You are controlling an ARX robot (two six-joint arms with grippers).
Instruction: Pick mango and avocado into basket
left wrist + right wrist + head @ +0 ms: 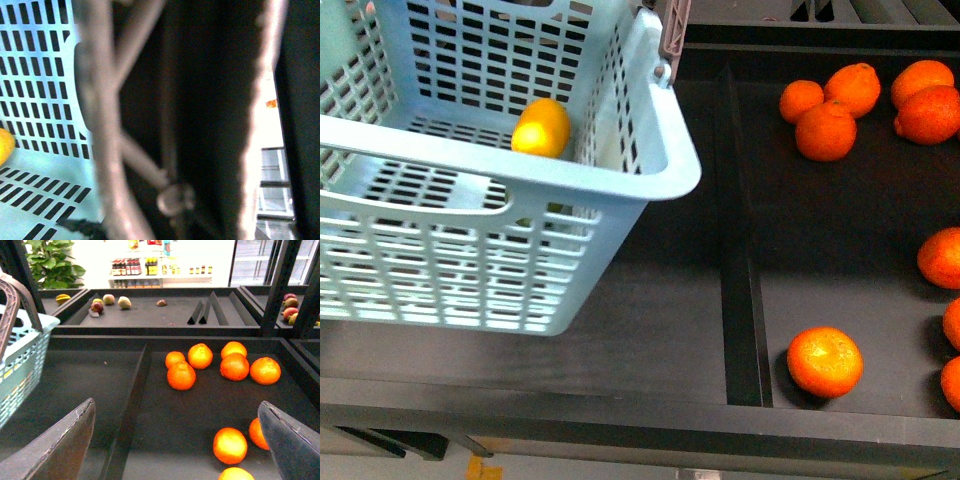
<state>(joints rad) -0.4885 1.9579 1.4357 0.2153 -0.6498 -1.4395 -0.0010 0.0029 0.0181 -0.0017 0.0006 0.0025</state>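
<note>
The light teal basket (pixel 660 185) fills the left of the front view, standing tilted over the dark shelf. The yellow mango (pixel 542 127) lies inside it against the right wall; its edge also shows as the mango (pixel 4 146) in the left wrist view. The avocado is out of view. My left gripper is shut on the basket; its wrist view shows mostly the blurred grey-brown handles (pixel 100 125) and lattice wall close up. My right gripper (pixel 175 455) is open over the orange compartment, nothing between its fingers (pixel 55 450). The basket (pixel 20 360) stands off to its side.
Several oranges lie in the right compartment, some near the front and a cluster (pixel 825 130) at the back. A raised black divider (pixel 740 270) separates the compartments. Farther shelves hold other fruit (pixel 107 302).
</note>
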